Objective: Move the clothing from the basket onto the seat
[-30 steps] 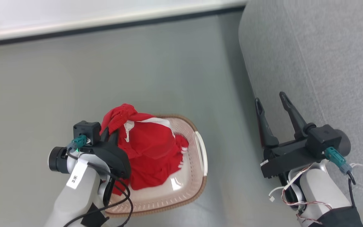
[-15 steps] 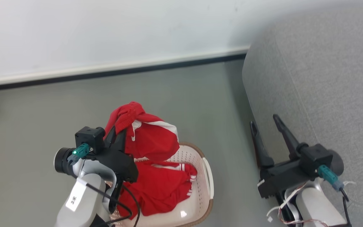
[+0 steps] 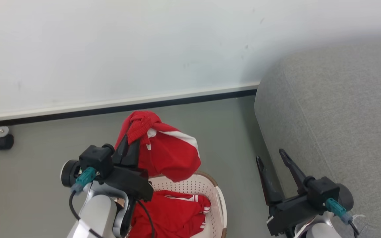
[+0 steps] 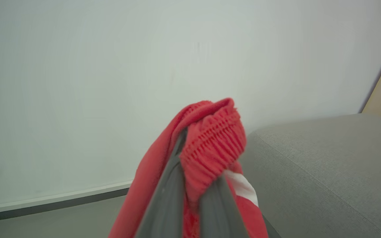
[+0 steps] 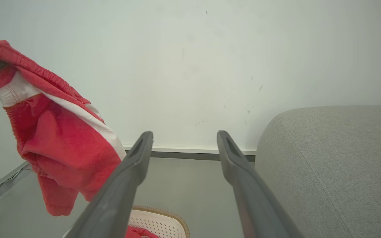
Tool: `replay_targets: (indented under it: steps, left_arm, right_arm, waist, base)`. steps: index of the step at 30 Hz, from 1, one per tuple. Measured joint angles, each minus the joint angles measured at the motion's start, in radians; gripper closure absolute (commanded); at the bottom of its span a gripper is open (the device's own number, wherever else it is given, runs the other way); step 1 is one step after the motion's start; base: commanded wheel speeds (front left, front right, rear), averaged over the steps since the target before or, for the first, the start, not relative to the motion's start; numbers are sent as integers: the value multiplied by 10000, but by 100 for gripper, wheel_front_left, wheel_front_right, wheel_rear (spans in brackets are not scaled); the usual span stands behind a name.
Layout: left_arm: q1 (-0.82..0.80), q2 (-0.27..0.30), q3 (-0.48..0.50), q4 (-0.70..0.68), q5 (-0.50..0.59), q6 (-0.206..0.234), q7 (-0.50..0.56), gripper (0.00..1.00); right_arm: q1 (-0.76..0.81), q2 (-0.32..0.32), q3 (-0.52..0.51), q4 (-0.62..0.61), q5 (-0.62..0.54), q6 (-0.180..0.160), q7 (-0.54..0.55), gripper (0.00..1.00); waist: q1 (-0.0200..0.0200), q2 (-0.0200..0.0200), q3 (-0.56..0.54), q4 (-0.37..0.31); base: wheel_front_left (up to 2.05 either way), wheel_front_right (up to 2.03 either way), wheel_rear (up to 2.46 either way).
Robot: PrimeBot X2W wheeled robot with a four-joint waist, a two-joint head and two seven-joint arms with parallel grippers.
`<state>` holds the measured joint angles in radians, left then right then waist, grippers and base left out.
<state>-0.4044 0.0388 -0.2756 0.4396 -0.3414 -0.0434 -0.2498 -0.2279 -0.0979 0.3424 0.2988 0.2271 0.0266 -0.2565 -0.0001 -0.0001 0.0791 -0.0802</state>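
Grey seat (image 3: 342, 109) just right of the spread, empty right fingers (image 3: 291, 168); basket (image 3: 190, 183) below the left fingers (image 3: 123, 152), holding one red garment (image 3: 174, 215); second garment (image 3: 170, 155) pinched by its waistband between the left fingers, hanging above the basket.

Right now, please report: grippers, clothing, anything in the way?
Left gripper shut on red garment, hanging above basket. Right gripper open, beside seat. Second garment in basket. Path to seat looks clear.

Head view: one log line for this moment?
left gripper: shut on raised red white-striped garment | right gripper: open, empty | second red garment: in cream perforated plastic basket | grey woven seat: no clothing
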Motion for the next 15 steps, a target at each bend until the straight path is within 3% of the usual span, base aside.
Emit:
replay_targets:
  steps: [15]
  left_arm:
    - [1362, 150, -320, -2359, 370, 186, 0, 100]
  right_arm:
    - [881, 84, 395, -412, 40, 13, 0, 0]
  waist:
    - [1, 1, -777, -93]
  base:
    - [0, 0, 0]
